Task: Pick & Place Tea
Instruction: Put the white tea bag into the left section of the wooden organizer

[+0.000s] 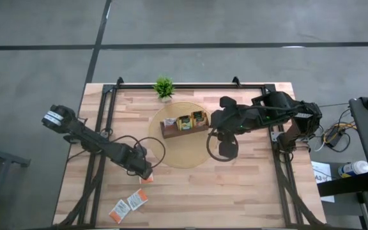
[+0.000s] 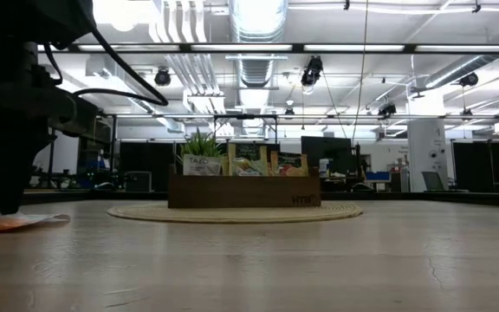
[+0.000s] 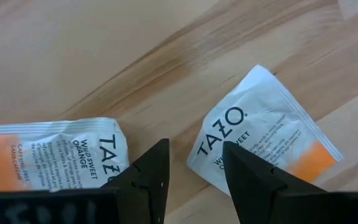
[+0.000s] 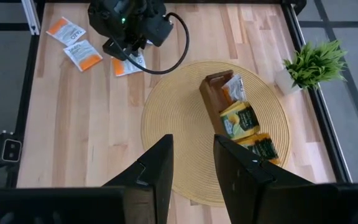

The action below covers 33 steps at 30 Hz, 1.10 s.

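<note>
The round woven straw mat [image 1: 183, 153] serves as landmark. On it stands the brown rectangular compartment tray [image 1: 171, 131], holding several square paper tea sachets [image 1: 192, 119]. The left gripper [image 3: 191, 171] sits low over the wooden table [image 1: 235, 185], just off the mat's edge, fingers apart and empty, with 2 white-and-orange sachets [image 3: 260, 140] lying flat beneath it. 2 more white-and-orange sachets [image 1: 128, 204] lie farther from the mat. The right gripper [image 4: 191, 162] hovers above the mat, fingers parted, holding nothing.
</note>
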{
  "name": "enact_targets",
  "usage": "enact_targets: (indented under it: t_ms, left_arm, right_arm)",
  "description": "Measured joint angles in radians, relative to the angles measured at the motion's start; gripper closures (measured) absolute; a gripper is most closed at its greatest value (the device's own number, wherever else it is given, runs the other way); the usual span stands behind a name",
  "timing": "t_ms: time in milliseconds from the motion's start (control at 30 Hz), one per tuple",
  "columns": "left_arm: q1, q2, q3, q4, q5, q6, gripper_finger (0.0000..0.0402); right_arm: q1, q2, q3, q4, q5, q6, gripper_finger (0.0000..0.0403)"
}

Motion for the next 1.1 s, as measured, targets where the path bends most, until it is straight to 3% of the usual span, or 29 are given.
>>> enact_targets:
  t_ms: [300, 600, 900, 1100]
  left_arm:
    - [0.001, 0.000, -0.023, 0.013, 0.037, -0.001, 0.0278]
    - [0.001, -0.002, -0.034, 0.015, 0.040, 0.035, 0.0393]
    - [0.001, -0.021, -0.011, 0.044, 0.042, 0.037, 0.0401]
    - [0.008, -0.054, 0.045, 0.034, -0.031, 0.061, 0.0401]
  right_arm:
    - [0.000, 0.000, 0.000, 0.000, 0.023, 0.000, 0.0289]
    - [0.000, 0.000, 0.000, 0.000, 0.027, -0.001, 0.0289]
    - [0.000, 0.000, 0.000, 0.000, 0.026, -0.001, 0.0289]
    - [0.001, 0.000, 0.000, 0.000, 0.026, -0.001, 0.0289]
